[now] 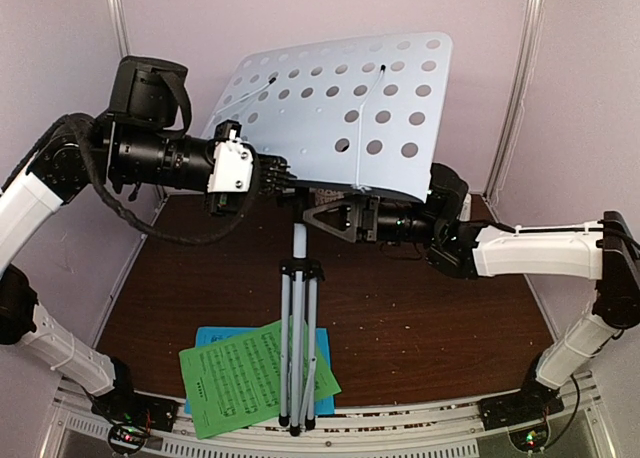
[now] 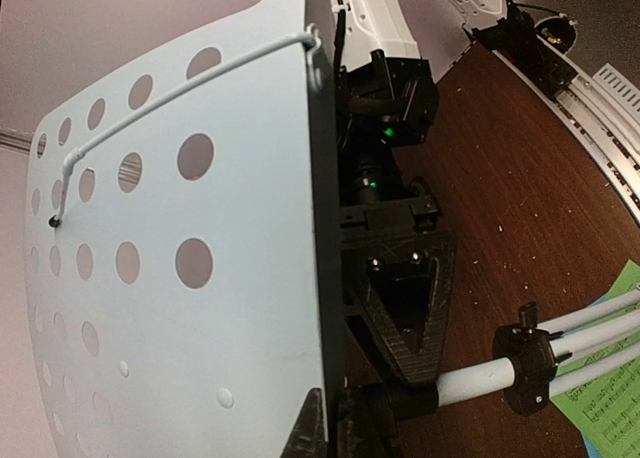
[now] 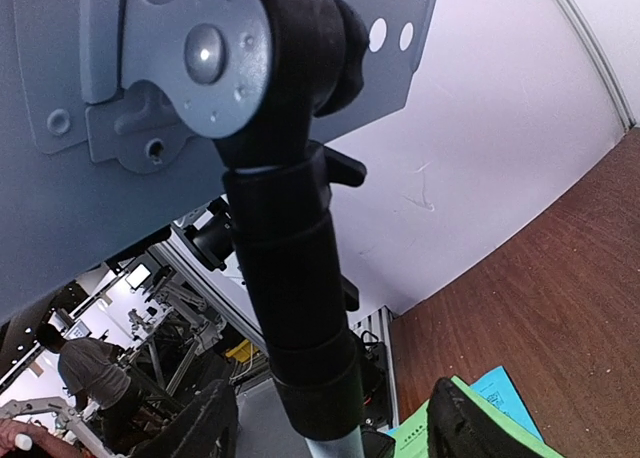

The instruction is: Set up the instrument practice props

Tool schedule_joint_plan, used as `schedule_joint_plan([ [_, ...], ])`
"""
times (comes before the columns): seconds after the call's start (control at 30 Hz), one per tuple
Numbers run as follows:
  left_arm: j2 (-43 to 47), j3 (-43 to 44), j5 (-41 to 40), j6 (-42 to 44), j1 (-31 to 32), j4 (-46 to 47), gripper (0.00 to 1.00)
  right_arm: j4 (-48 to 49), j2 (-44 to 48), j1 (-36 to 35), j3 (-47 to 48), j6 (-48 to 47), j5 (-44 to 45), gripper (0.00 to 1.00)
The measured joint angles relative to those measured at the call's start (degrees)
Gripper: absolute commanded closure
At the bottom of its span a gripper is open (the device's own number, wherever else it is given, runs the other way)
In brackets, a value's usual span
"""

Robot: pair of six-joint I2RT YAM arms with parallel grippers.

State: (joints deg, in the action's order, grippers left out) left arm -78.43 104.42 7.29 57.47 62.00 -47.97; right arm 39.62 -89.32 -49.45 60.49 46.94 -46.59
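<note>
The white perforated music stand (image 1: 340, 98) rises mid-table on its silver tripod (image 1: 298, 348). My left gripper (image 1: 285, 178) is shut on the lower edge of the stand's desk (image 2: 200, 308), one fingertip on each face of the lip. My right gripper (image 1: 322, 218) reaches in from the right under the desk. Its open jaws straddle the black collar (image 3: 295, 298) of the pole, with a gap on both sides. A green music sheet (image 1: 240, 378) lies on top of a blue music sheet (image 1: 215, 336) by the tripod feet.
Pale purple walls (image 1: 80, 38) close in the dark brown table (image 1: 430, 308) on three sides. An aluminium rail (image 1: 400, 423) with the arm bases runs along the near edge. The tripod legs pass in front of the sheets' right part.
</note>
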Motion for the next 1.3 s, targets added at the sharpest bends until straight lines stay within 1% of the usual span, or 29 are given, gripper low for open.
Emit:
schedule_joint_plan([
  [0.27, 0.11, -0.92, -0.02, 0.15, 0.00, 1.22, 1.00, -0.46, -2.14, -2.23, 2.32, -1.25, 0.59, 0.51],
  [0.53, 0.11, -1.14, -0.22, 0.76, 0.00, 1.53, 1.00, -0.07, -4.57, -3.26, 3.13, -1.40, 0.48, 0.79],
  [0.6, 0.11, -1.44, -0.59, 0.87, 0.00, 1.70, 1.00, 0.09, -4.57, -3.30, 3.21, -2.64, 0.46, 0.86],
  [0.67, 0.13, -1.90, -1.05, 0.85, -0.02, 2.47, 1.00, -0.13, -4.57, -3.30, 3.21, -2.60, 0.42, 0.96],
  [0.7, 0.13, -2.03, -1.20, 0.87, -0.02, 2.51, 0.97, -0.24, -4.57, -3.30, 3.21, -2.60, 0.39, 1.00],
  [0.8, 0.44, -3.04, -1.49, 1.33, 0.00, 4.04, 0.78, -0.31, -4.57, -3.21, 3.23, -2.71, 0.37, 1.00],
  [0.9, 2.03, -4.46, -1.90, 3.21, 0.00, 8.94, 0.57, -1.33, -4.57, -3.19, 3.23, -1.31, 0.42, 1.00],
  [1.0, 4.31, -5.01, -1.97, 3.65, 0.00, 14.58, 0.42, -4.55, -4.57, -2.91, 3.21, 0.22, 0.76, 1.00],
  [1.07, 6.32, -5.18, -1.92, 3.26, 0.00, 18.45, 0.19, -7.72, -4.57, -2.60, 3.23, 0.55, 1.27, 1.00],
  [1.1, 7.48, -5.53, -1.92, 2.78, 0.00, 20.22, 0.14, -8.98, -4.57, -2.43, 3.23, 0.55, 1.46, 1.00],
  [1.13, 8.85, -6.16, -1.90, 1.90, 0.00, 21.94, 0.13, -10.14, -4.50, -2.12, 3.23, 0.44, 1.66, 1.00],
  [1.3, 14.62, -10.69, -1.97, -1.97, 0.00, 28.50, 0.10, -17.59, -2.19, 0.50, 4.24, -0.98, 3.69, 1.00],
])
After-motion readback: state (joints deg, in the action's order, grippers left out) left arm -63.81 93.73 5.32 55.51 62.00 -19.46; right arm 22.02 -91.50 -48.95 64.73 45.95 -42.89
